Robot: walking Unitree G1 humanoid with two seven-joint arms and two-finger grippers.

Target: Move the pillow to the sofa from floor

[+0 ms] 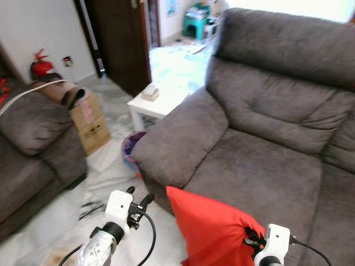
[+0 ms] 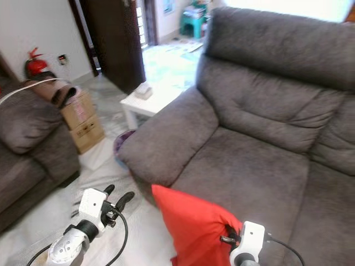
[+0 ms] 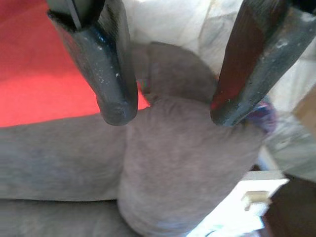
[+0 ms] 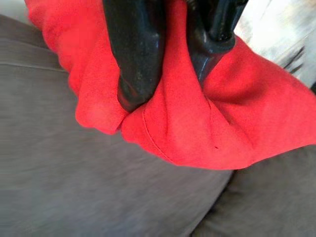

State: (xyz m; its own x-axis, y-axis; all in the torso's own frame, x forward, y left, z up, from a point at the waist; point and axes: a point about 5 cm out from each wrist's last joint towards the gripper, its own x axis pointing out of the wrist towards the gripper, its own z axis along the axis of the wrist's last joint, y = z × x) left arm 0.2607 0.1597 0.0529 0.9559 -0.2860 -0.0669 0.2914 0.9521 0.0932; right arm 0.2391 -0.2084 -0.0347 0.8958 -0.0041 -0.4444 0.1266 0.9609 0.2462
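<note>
The right gripper [image 4: 170,84] has its two black fingers pinched tight on a bunched fold of the red pillow [image 1: 213,227], with cloth squeezed between them and no gap showing. The pillow hangs from that grip at the front edge of the grey sofa [image 1: 266,160], its upper corner raised beside the near armrest [image 1: 180,138] and its body still in front of the seat cushion [image 1: 249,172]. In the right wrist view grey upholstery shows beyond the red fabric, so the pillow appears to be off the floor but not yet above the seat.

The left gripper [image 3: 170,106] is held spread wide with nothing between its fingers, out over the floor near the armrest's front end.

The step in hand looks like carrying the pillow to the sofa. To do it well, the right arm should probably carry the pillow in over the front edge toward the backrest [image 1: 277,100], so that its weight rests fully on the cushion before the fingers part. A release too near the edge risks the pillow sliding back down to the floor. The pinch holds only a fold, so a slow, level move seems wise. The left arm should stay clear of the armrest.
</note>
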